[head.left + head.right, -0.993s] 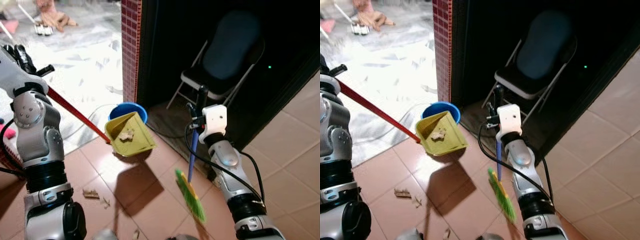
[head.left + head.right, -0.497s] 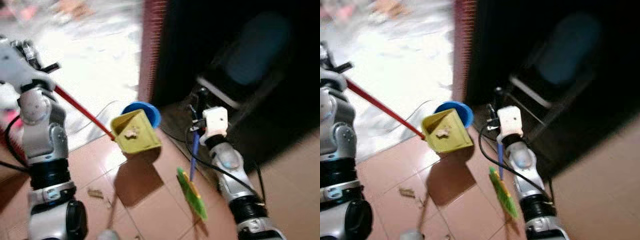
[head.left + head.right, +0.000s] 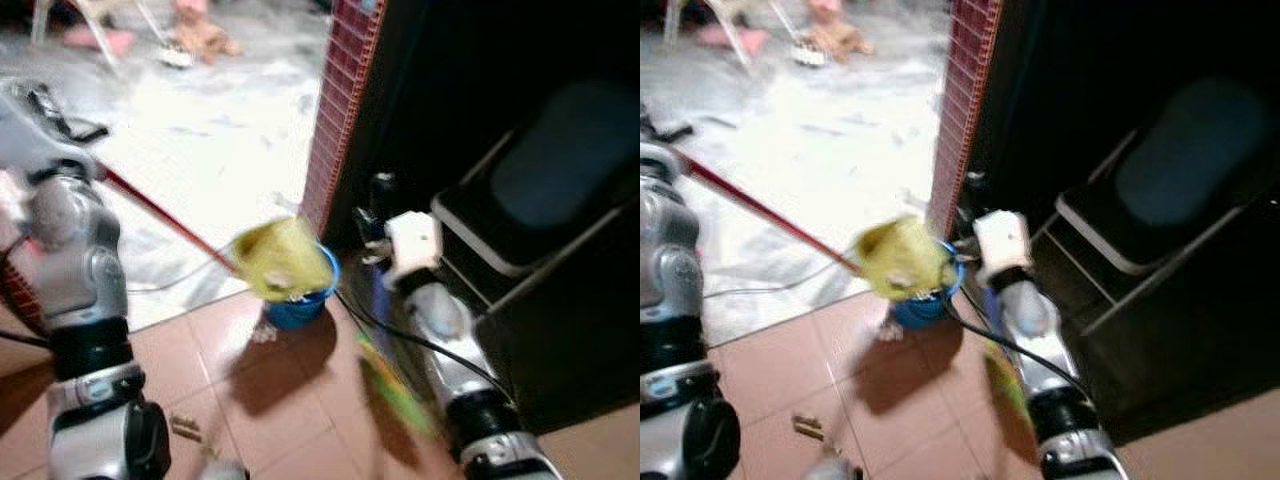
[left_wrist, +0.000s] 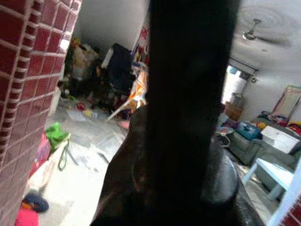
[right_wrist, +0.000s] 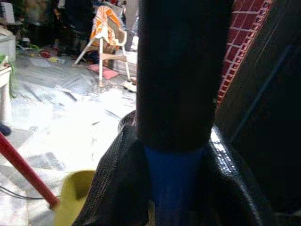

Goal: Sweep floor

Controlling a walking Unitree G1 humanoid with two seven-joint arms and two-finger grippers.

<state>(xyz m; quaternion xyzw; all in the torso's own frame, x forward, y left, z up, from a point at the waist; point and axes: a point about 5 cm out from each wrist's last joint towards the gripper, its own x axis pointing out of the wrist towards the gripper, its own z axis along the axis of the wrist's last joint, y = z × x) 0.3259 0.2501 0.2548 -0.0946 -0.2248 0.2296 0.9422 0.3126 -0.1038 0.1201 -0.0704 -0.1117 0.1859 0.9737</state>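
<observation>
A yellow dustpan [image 3: 277,262] on a long red handle [image 3: 165,218] hangs tilted right above the blue bucket [image 3: 300,305], with scraps at its lip. My left gripper [image 3: 68,122] is shut on the handle's black top end at the far left. My right gripper [image 3: 379,196] is shut on the broom's black grip [image 5: 175,70], above the blue shaft [image 5: 172,183]. The green bristles [image 3: 398,385] hang blurred just off the tiles beside my right arm. A few scraps [image 3: 186,428] lie on the tiles in front of me.
A red brick pillar [image 3: 342,110] rises just behind the bucket. A dark folding chair [image 3: 545,195] stands in the shadowed area to the right. Bright sheeting [image 3: 210,130] covers the floor beyond the pillar, with a cable [image 3: 175,275] lying across it.
The view has shifted and is blurred. The dustpan, which was held level beside the bucket, now hangs tilted over it. The broom stays in my right gripper.
</observation>
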